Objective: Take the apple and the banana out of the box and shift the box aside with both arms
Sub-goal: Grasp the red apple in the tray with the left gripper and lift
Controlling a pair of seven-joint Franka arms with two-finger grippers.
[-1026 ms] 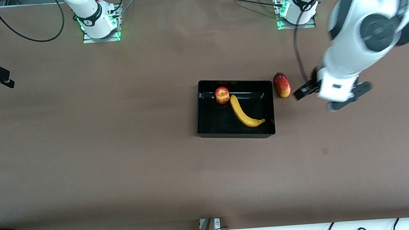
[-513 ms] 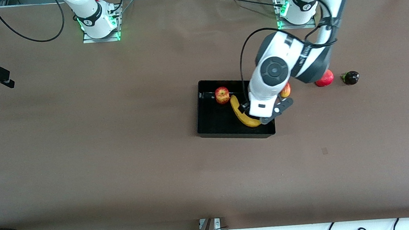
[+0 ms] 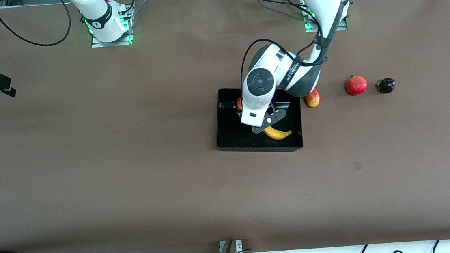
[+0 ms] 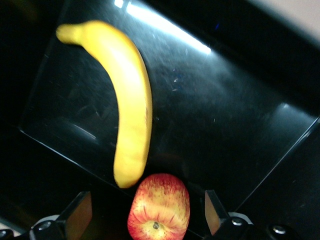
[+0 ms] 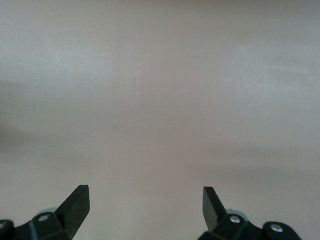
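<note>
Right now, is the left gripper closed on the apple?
No. In the left wrist view the apple sits between the open fingers of the left gripper, with a gap on each side.

Left gripper (image 3: 267, 123) swung in over box (image 3: 230, 136), jaws apparently straddling apple (image 4: 159, 206)

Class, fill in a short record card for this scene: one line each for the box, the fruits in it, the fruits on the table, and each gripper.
box: black bin, open-topped, on the table
in box: banana; apple at its end
on table: mango beside the box; pomegranate and a dark fruit toward the left arm's end
left gripper: open, over the box, jaws either side of the apple
right gripper: open, empty, waiting over bare table
</note>
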